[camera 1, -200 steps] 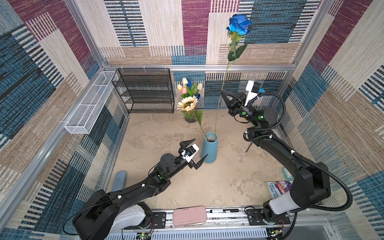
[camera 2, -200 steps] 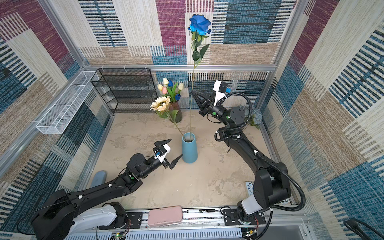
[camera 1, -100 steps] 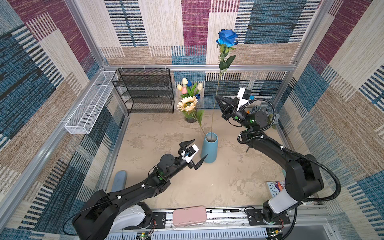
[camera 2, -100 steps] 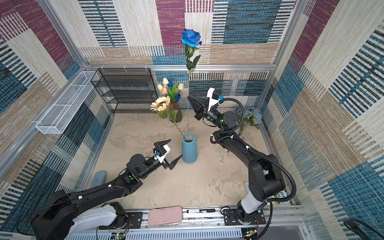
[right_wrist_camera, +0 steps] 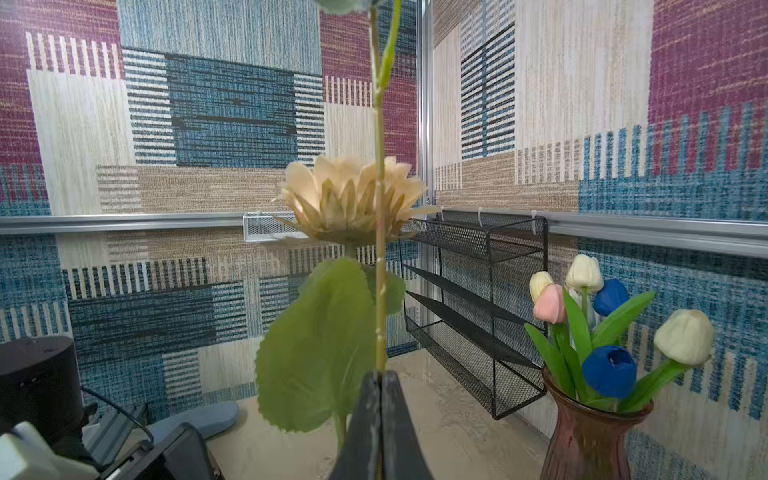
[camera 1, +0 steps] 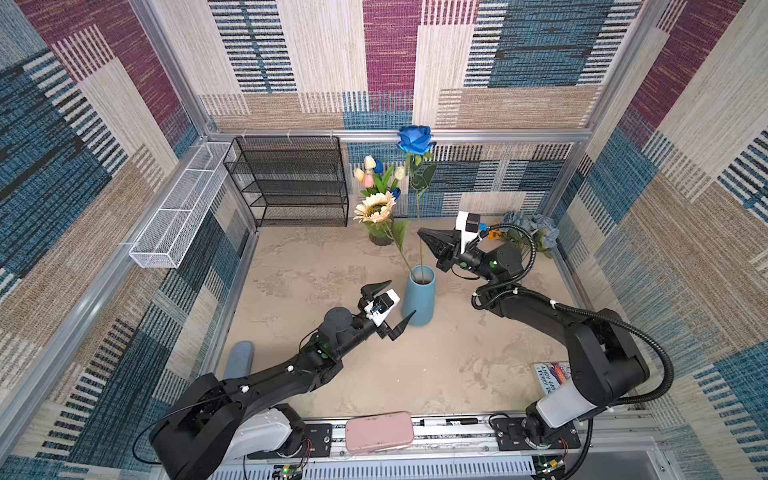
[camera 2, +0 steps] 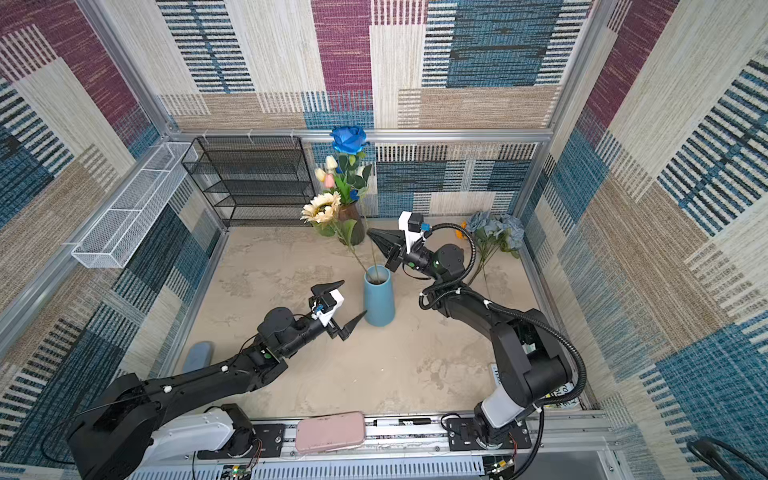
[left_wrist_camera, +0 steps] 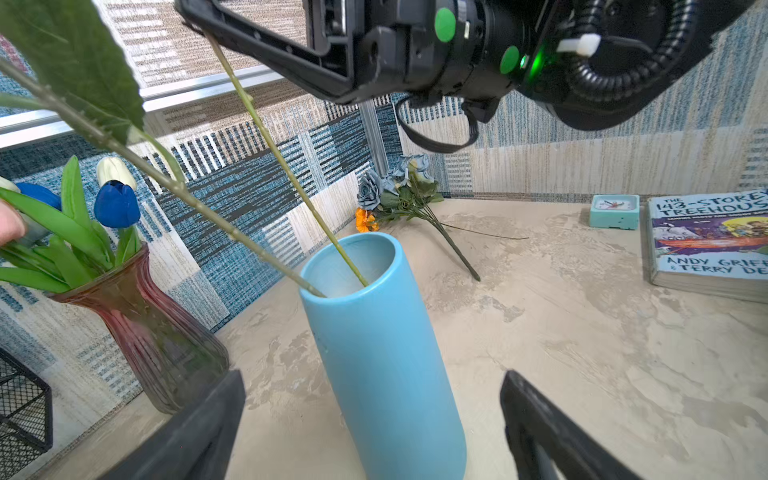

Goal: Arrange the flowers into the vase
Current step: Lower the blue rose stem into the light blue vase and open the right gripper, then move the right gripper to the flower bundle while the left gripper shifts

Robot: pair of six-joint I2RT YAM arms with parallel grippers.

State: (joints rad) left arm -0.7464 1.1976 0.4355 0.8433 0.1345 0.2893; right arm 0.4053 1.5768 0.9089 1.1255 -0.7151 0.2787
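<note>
My right gripper point(camera 1: 420, 232) pinches the blue rose point(camera 1: 413, 139) stem tight, at 12 o'clock from the blue vase point(camera 1: 420, 301). The stem's end sits inside the vase, beside the sunflower point(camera 1: 375, 206) stem. My left gripper point(camera 1: 400, 298) is spread wide at 9 o'clock, holding nothing.

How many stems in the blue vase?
2 in the blue vase: cream sunflower, leaning toward the rack; blue rose, stem gripped by the right end effector. Vase bottom hidden.
</note>
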